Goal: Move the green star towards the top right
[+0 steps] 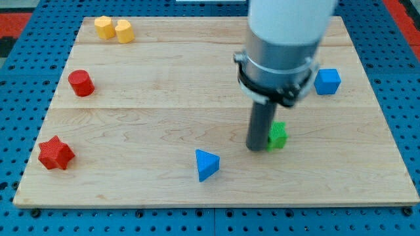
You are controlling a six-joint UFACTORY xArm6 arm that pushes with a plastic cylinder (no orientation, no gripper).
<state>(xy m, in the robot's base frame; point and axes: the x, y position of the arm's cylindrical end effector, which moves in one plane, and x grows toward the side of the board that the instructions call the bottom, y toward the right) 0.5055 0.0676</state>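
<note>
My tip sits low on the surface, just right of the middle. There is no claw here, only a rod, so nothing can spread or pinch. The green star is right beside my tip, on the view's right side of it, and looks like it touches the rod. Part of the star hides behind the rod, so I cannot see its whole shape.

The star needs to go up and to the right. My tip is on its left and a bit below, so that looks like a good side to push from.

Here is what could go wrong. The star has bumpy points, so it may spin and slip off my tip if I push off-centre. Then it would slide sideways, not up.

The blue cube stands up and to the right, near the path. The star could bump it and shove it along.

The big arm hides the top right corner, so I cannot tell what waits there.
</note>
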